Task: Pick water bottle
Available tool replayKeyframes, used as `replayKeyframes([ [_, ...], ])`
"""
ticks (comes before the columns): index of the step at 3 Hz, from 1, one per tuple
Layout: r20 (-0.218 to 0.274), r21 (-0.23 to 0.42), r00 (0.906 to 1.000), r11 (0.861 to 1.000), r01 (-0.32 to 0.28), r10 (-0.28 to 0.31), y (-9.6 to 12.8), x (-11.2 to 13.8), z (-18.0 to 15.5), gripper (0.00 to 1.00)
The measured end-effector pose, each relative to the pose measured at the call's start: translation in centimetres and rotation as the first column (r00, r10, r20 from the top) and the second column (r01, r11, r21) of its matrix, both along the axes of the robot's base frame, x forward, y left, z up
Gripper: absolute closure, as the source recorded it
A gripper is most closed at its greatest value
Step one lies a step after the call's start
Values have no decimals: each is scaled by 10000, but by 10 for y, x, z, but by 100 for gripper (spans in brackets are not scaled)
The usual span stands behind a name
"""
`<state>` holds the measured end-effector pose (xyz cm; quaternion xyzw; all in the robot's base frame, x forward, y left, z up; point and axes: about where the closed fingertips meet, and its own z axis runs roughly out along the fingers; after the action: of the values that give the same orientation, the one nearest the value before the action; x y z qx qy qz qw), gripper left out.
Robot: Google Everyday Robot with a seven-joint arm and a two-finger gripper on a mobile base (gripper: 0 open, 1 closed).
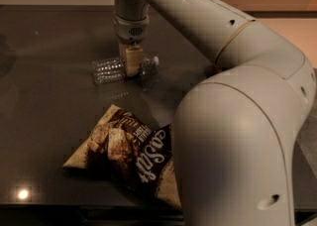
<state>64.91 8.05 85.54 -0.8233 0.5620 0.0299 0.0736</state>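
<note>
The water bottle [106, 69] is a small clear ribbed bottle lying on its side on the dark table [44, 106], its white cap [155, 60] pointing right. My gripper [131, 65] points straight down at the bottle's middle, and its beige tip covers the label part. The tip is level with the bottle and close to the tabletop. The arm's large white links fill the right side of the view.
A brown snack bag [130, 156] lies flat on the table in front of the bottle, partly hidden by my arm's elbow [233, 150]. A small red-orange object [213, 68] peeks out behind the arm at the right. The table's front edge runs along the bottom.
</note>
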Motion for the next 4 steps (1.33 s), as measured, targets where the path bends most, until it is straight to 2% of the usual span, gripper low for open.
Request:
replayKeyframes([
  [1,169,-61,9998,9999,-141,142,-5,-2,14,87],
  [2,596,-112,9969,9986,-510,516,-13,-8,43,100],
  [3,1151,-5,9881,9948,-1023,1017,-19,-17,79,100],
  [4,1670,50,9746,9884,-1519,1489,-21,-22,109,100],
])
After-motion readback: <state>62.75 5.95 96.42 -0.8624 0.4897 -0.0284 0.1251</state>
